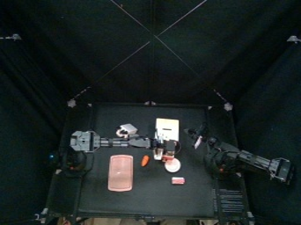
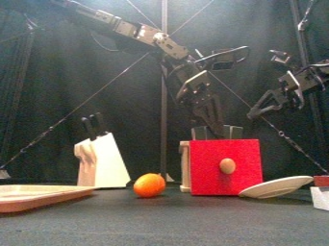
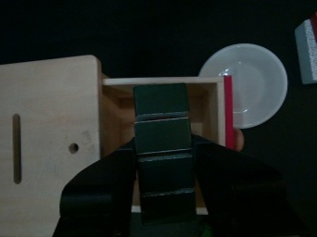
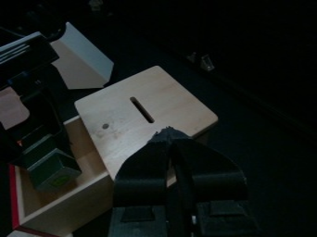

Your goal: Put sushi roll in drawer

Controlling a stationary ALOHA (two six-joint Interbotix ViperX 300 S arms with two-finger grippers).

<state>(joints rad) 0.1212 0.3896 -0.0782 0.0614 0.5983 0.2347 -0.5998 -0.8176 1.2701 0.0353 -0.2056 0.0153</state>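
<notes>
The drawer [image 3: 118, 116] is pulled out of its pale wooden box [image 3: 50, 120]; its front is red [image 2: 225, 166] with a round knob. My left gripper [image 3: 161, 159] hangs over the open drawer, shut on the sushi roll [image 3: 161, 116], a dark green segmented block that points down into the drawer. The right wrist view shows the same roll [image 4: 50, 167] inside the drawer's walls. I cannot tell whether it touches the drawer floor. My right gripper [image 4: 168, 139] is shut on nothing and hovers to the right of the box.
A white plate [image 3: 254, 79] sits just beyond the drawer's red front. An orange [image 2: 150, 184] and a knife block [image 2: 100, 161] stand left of the drawer. A pink tray [image 1: 120, 173] lies at front left. A small red and white block [image 1: 179, 180] is near the front edge.
</notes>
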